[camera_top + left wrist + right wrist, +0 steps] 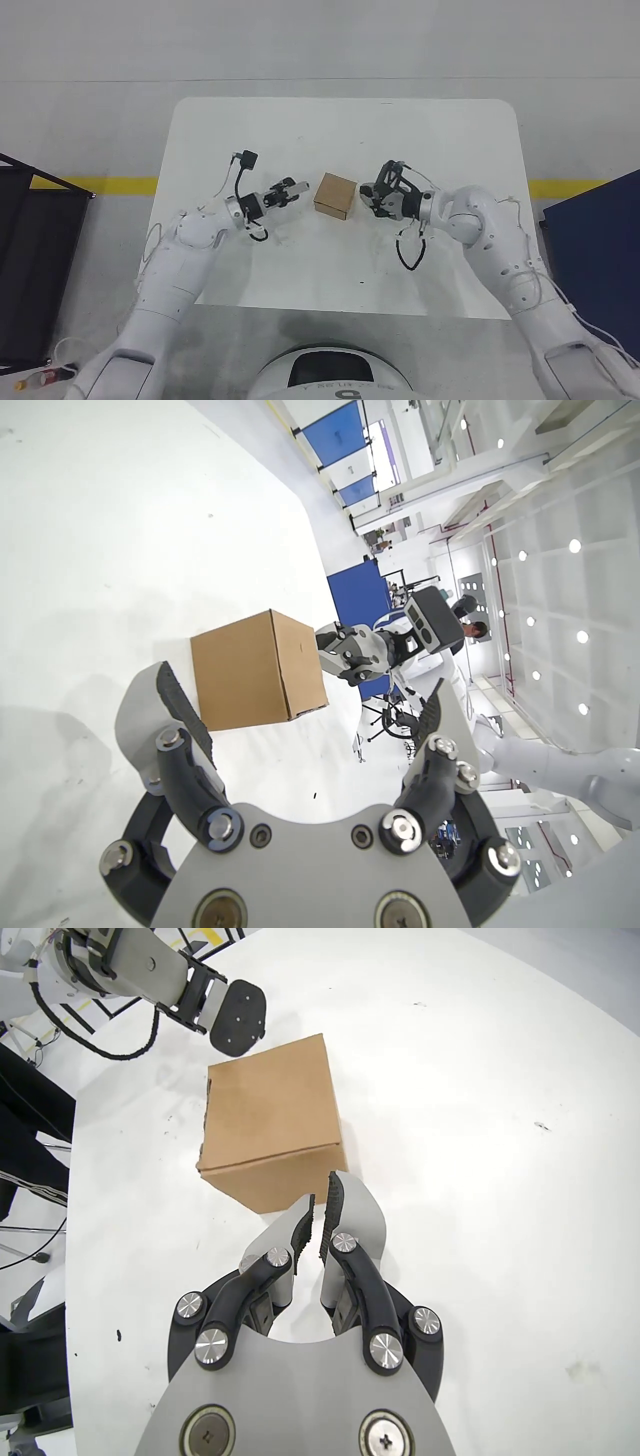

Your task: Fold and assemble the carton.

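A small brown carton [336, 196] stands closed as a cube in the middle of the white table [450, 130]. My left gripper [290, 189] hovers just left of it, open, with nothing between its fingers; in the left wrist view the carton [257, 670] sits a short way beyond the spread fingertips [172, 695]. My right gripper [375, 192] is close to the carton's right side, shut with no object held. In the right wrist view its closed tips [320, 1200] sit at the carton's [272, 1120] near bottom corner, and the left gripper [235, 1018] shows beyond the box.
The table [475, 1078] is bare around the carton. Black frames stand off the left edge [20, 260] and a blue panel [600, 240] off the right. A yellow floor line [100, 184] runs beneath the table.
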`<act>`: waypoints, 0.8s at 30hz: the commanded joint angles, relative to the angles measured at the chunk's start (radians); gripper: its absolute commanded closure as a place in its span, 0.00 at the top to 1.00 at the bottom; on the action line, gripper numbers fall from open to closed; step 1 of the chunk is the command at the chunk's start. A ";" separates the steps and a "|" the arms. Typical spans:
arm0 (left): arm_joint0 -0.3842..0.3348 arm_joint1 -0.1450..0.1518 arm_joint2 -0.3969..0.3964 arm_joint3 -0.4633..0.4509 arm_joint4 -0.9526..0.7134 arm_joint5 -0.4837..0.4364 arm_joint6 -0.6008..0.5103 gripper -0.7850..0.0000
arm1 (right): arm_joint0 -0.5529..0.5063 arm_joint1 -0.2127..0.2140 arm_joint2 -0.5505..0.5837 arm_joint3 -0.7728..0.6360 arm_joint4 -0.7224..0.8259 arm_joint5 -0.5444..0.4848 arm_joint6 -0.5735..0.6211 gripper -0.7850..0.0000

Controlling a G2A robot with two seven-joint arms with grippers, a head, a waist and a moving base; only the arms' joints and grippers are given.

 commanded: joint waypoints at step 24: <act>-0.057 0.015 0.025 0.107 -0.179 -0.067 -0.100 1.00 | 0.130 -0.071 -0.134 0.130 -0.007 0.074 -0.153 0.00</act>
